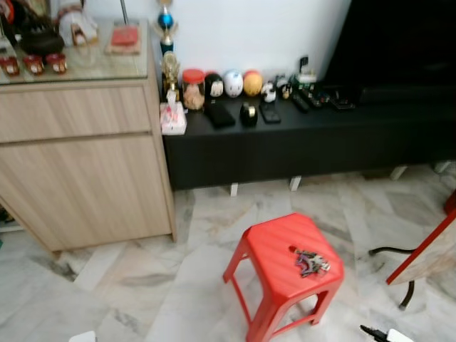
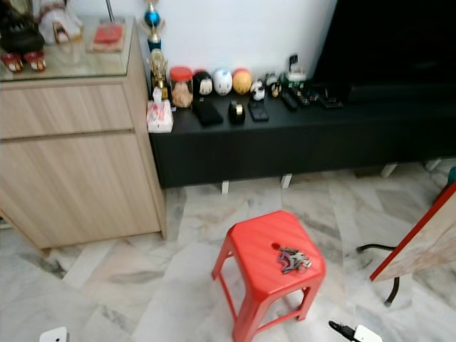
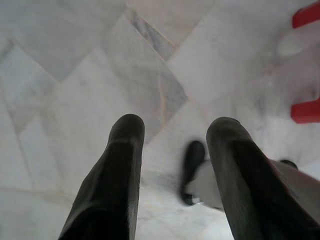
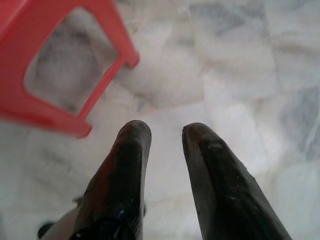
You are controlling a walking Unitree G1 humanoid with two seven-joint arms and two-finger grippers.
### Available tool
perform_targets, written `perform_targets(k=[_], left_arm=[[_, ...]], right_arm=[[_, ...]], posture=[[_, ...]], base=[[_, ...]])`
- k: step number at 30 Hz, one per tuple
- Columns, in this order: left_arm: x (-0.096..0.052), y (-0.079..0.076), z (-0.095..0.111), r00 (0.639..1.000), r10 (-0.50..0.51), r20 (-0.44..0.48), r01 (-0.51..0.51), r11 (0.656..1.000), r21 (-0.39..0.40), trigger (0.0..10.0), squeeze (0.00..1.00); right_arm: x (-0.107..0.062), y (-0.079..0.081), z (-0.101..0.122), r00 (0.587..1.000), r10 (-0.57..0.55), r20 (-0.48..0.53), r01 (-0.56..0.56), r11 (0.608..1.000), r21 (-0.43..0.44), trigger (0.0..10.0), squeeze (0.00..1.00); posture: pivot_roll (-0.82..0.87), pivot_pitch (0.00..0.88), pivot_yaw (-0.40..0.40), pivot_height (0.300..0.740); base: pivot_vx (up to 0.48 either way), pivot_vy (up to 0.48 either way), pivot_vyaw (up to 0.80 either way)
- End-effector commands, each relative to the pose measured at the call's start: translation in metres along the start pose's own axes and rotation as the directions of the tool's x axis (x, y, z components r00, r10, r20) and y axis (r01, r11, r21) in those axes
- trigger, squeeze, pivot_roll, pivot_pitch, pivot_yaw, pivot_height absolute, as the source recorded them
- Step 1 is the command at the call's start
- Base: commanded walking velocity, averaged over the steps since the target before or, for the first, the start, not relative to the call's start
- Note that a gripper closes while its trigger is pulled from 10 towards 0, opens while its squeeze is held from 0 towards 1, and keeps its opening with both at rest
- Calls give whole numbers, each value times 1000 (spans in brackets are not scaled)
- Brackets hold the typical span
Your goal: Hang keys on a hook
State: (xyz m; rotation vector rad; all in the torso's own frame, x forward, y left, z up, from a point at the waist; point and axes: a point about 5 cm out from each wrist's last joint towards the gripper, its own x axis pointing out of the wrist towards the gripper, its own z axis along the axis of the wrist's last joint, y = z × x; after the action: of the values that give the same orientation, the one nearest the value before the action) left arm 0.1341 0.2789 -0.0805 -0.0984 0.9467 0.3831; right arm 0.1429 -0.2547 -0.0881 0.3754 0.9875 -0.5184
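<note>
A bunch of keys [image 1: 311, 263] lies on the seat of a red plastic stool [image 1: 274, 246], toward its right side. The stool stands on the marble floor in front of me, slightly to my right. My left gripper [image 3: 175, 125] hangs over the marble floor, open, with nothing between its fingers. My right gripper [image 4: 167, 130] also hangs over the floor, open and empty. It is beside the stool's red legs [image 4: 107, 35]. Both grippers are apart from the keys.
A wooden cabinet [image 1: 78, 164] stands at the left. A low black bench [image 1: 306, 135] along the wall carries jars, balls and remotes, with a dark screen [image 1: 399, 43] above it. At the right a red-edged board [image 1: 427, 256] stands on curved black legs [image 1: 392, 251].
</note>
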Motion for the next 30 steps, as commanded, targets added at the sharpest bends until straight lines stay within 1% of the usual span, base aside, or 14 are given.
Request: perform_targets(k=[1,8,10,11,12,14,15,19,22,25,27,30], left_arm=[[-2,9,-7,999,20,-30,-20,1000,4,10000,0],[-2,6,-7,999,15,-35,-15,1000,2,10000,0],[-1,4,-6,999,14,-35,-14,1000,-1,10000,0],[-1,2,-6,999,11,-36,-11,1000,-4,10000,0],[-1,1,-6,999,10,-36,-10,1000,-4,10000,0],[0,-1,-6,999,8,-39,-8,1000,-4,10000,0],[0,-2,-6,999,6,-42,-6,1000,-12,10000,0],[0,-1,-8,999,11,-50,-12,1000,-21,10000,0],[-2,2,-11,998,19,-60,-20,1000,-17,10000,0],[-3,4,-17,997,23,-74,-24,1000,-9,10000,0],[-4,5,-19,997,23,-77,-23,1000,-8,10000,0],[-5,6,-21,996,16,-87,-15,1000,6,10000,0]], right_arm=[[0,3,-3,1000,9,-3,-9,1000,15,10000,0],[0,7,1,1000,29,10,-29,1000,1,10000,0],[1,9,4,999,46,17,-46,998,-31,10000,0],[1,10,7,998,57,22,-55,996,-63,10000,0],[1,11,8,998,59,24,-57,996,-70,10000,0],[1,13,12,996,72,43,-69,995,-78,10000,0],[1,15,14,995,84,49,-79,993,-91,10000,0],[1,16,13,995,94,45,-90,992,-93,10000,0],[1,17,7,993,117,28,-114,988,-104,10000,0],[0,17,1,991,134,11,-132,982,-135,10000,0],[0,16,2,992,128,19,-125,985,-123,10000,0],[0,18,4,991,134,24,-130,983,-127,10000,0]], posture=[[76,0,-63,740],[65,0,-65,740],[60,0,-66,740],[54,0,-67,740],[52,0,-67,740],[49,0,-68,740],[41,0,-69,740],[34,0,-69,740],[33,0,-61,740],[46,0,-58,740],[51,0,-56,740],[46,0,-50,740]], base=[[0,-480,0],[0,-480,0],[0,-480,0],[0,-480,0],[0,-480,0],[0,-480,744],[0,0,800],[0,0,800],[0,0,613],[0,0,0],[0,0,0],[0,0,0]])
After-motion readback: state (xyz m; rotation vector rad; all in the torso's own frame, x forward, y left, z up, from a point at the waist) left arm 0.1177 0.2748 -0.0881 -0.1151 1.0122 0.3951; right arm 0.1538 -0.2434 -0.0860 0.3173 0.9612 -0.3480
